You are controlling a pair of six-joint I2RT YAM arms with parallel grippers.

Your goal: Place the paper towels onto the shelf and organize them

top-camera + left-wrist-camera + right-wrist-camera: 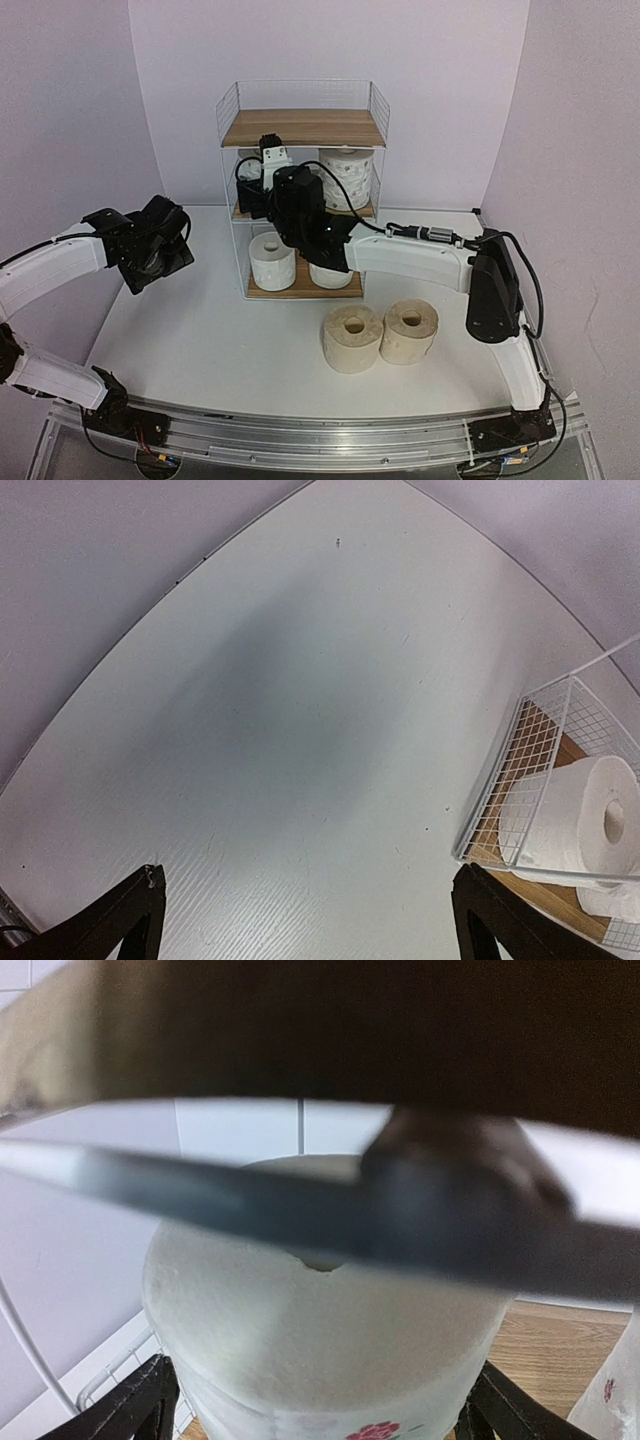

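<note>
The shelf (303, 127) stands at the back centre. My right gripper (262, 188) reaches into its middle tier. In the right wrist view its fingers (150, 1405) stand wide on both sides of a white printed roll (320, 1330) that stands on the wood board (545, 1345); the gripper (320, 1415) is open around it. A second printed roll (347, 177) stands on the same tier to the right. Two plain white rolls (272, 260) (330, 275) stand on the bottom tier. Two beige rolls (352, 338) (409, 330) stand on the table. My left gripper (160, 250) is open and empty.
The top board of the shelf is bare. In the left wrist view the left gripper (305, 925) hangs over the white table, with the shelf's mesh side (520, 770) and a white roll (585, 815) at the right. Lilac walls close in on three sides.
</note>
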